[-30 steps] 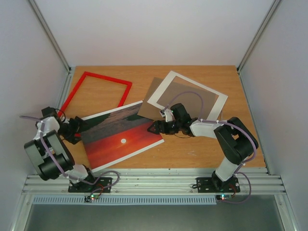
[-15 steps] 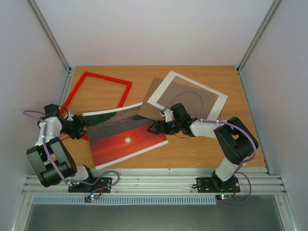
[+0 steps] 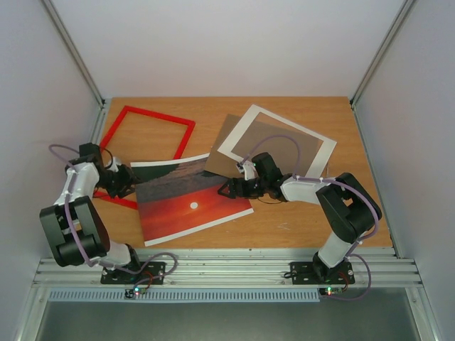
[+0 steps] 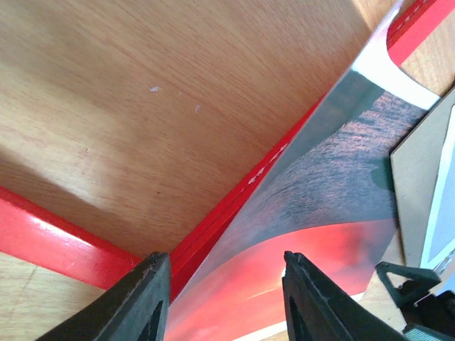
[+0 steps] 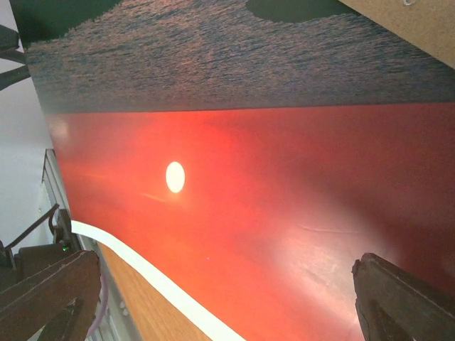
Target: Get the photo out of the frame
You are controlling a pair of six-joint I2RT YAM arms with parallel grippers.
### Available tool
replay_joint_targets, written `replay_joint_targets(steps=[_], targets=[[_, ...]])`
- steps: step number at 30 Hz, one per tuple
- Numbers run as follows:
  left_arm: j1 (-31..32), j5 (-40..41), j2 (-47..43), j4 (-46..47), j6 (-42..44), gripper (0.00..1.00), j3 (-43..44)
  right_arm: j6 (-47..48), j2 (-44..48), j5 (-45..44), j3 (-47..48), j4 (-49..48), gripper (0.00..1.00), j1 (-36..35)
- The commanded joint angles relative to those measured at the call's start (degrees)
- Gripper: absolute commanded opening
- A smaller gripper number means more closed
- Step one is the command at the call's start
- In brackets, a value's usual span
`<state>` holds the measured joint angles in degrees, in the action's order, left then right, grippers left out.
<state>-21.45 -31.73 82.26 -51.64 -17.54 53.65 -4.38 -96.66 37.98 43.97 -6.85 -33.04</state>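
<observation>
the photo (image 3: 192,202) lies mid-table, its 9 o'clock edge over the frame (image 3: 153,115). the left gripper (image 3: 128,186) straddles that edge, jaws narrowed; can't tell if it grips. pinch only paper, not the red bar. the right gripper (image 3: 229,190) gapes wide at 3 o'clock.

The photo (image 3: 192,201) is deep red across its middle, glowing orange-red around a small white sun. Above that runs a band of dark grey streaked with fine ripples, with a dark green patch at the top corner, and a thin white border runs along the top and bottom edges. The frame (image 3: 160,116) is plain bright red. The table (image 3: 298,220) is warm orange-brown wood with a faint grain. The mat (image 3: 293,124) is plain white, and the board (image 3: 259,131) inside it is dull grey-brown. The left arm (image 3: 71,220) and the right arm (image 3: 341,213) are black and white, with pale purple cables (image 3: 281,137). The walls (image 3: 213,42) are off-white
</observation>
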Motion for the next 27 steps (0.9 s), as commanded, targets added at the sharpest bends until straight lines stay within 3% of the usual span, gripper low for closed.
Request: replay_joint_targets(steps=[1,10,18,27], targets=[[2.0,1.7,1.5,-0.3,1.8,0.43,1.7,0.8,2.0,-0.1,-0.1,0.2,0.97,0.2],[5.6,1.9,7.8,0.8,4.4,0.42,4.0,1.1,2.2,-0.3,-0.2,0.5,0.97,0.2],[5.6,0.3,16.3,1.3,5.4,0.34,6.6,1.3,2.3,-0.4,-0.1,0.8,0.97,0.2],[5.2,-6.7,24.3,2.5,6.2,0.35,10.4,1.8,2.9,-0.8,-0.1,1.4,0.97,0.2]])
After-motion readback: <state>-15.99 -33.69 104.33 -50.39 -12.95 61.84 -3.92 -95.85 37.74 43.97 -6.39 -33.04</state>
